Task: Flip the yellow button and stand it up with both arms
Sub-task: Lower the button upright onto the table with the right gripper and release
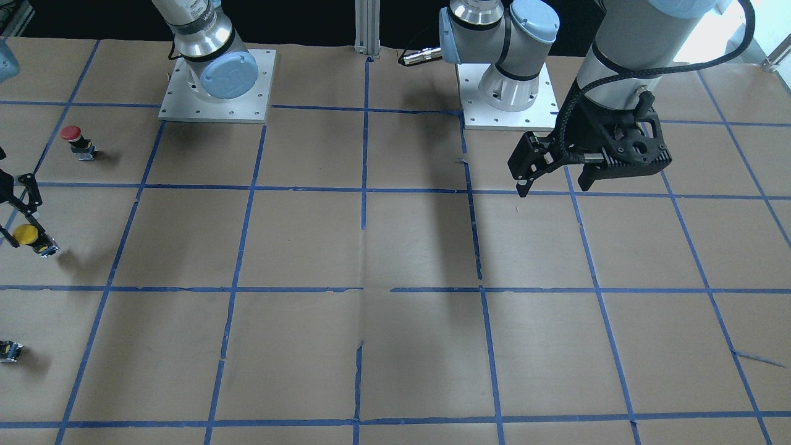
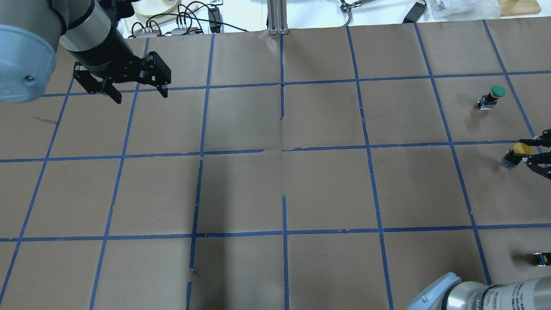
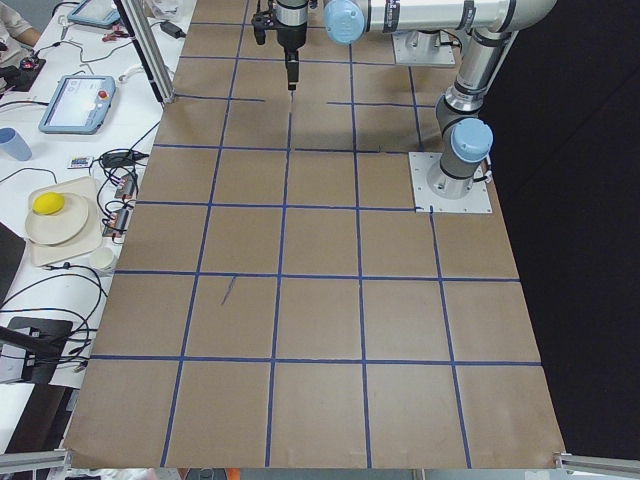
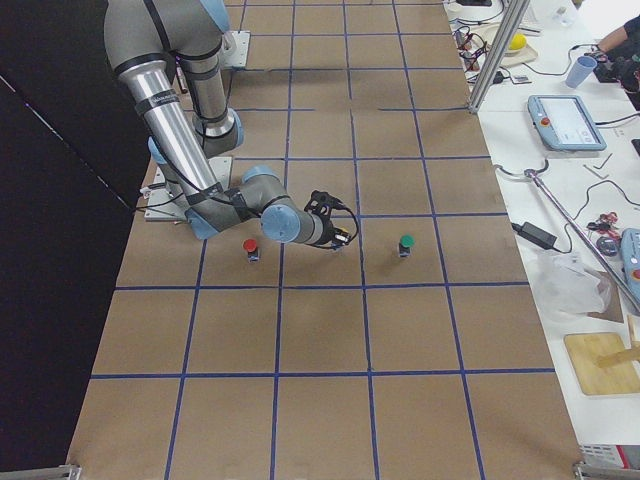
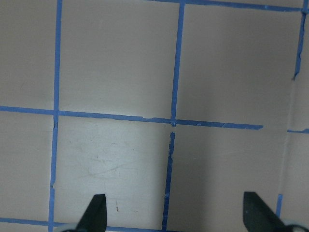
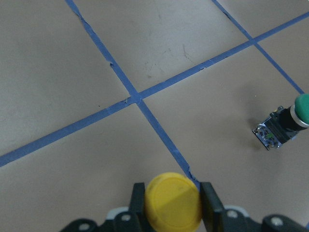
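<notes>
The yellow button [image 6: 174, 205] sits between the fingers of my right gripper [image 6: 173, 212], its round cap facing the wrist camera. In the front-facing view the button [image 1: 28, 235] is tilted at the left edge, low over the table, held by the right gripper [image 1: 18, 213]. In the overhead view it [image 2: 521, 149] is at the right edge inside the right gripper [image 2: 533, 151]. My left gripper [image 1: 556, 182] is open and empty, high over the table's other half [image 2: 140, 95]. The left wrist view shows only its fingertips [image 5: 96, 210] over bare paper.
A green-capped button [image 2: 495, 92] stands beyond the yellow one, also in the right wrist view [image 6: 289, 121]. A red-capped button [image 1: 74, 137] stands nearer the robot. A small dark part [image 1: 9, 350] is cut off at the frame edge. Brown paper has a blue tape grid.
</notes>
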Robot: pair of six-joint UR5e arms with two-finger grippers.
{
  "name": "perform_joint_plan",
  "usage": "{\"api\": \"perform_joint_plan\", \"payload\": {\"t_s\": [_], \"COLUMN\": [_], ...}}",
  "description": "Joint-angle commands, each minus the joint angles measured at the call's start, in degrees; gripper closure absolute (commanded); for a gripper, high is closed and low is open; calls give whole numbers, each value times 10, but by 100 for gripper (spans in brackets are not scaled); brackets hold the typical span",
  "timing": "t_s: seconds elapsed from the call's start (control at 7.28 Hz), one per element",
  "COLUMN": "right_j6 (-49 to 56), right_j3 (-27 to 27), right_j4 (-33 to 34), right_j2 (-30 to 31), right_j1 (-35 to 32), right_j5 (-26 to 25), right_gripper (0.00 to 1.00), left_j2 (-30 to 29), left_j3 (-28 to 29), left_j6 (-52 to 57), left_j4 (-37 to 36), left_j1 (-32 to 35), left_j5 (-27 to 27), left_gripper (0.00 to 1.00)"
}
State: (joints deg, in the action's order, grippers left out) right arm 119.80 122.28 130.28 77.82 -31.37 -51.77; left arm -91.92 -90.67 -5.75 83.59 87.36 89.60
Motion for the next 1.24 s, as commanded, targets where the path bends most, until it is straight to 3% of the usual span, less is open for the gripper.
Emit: {"api": "perform_joint_plan", "payload": {"t_s": [0.0,0.14,0.27,0.41,0.55,0.69,1.1], "right_j6": [-2,-2,-3,-8,-21,-72,-350], "right_j3": [0,0,1,1,-1,-4,-54], "right_j4": [-1,0,-2,-4,-4,-2,-6], "right_j2": [-12,-14,-14,-14,-12,-8,41], "right_j1": [1,1,1,1,1,0,-31], "right_j5": [-4,-4,-3,-4,-7,-43,-117], "right_gripper": [55,55,42,6,0,0,0], "left_j2": [-4,1,6,10,10,9,9], "left_j3": [13,15,9,7,8,4,12], "left_j6": [-2,7,67,81,81,81,81], "left_j4": [8,11,18,31,39,39,39], "left_j1": [-2,-2,-2,-2,-3,-2,0], "left_j5": [-1,-2,-2,-6,-8,-9,-9], "left_gripper": [0,1,1,1,1,1,1]}}
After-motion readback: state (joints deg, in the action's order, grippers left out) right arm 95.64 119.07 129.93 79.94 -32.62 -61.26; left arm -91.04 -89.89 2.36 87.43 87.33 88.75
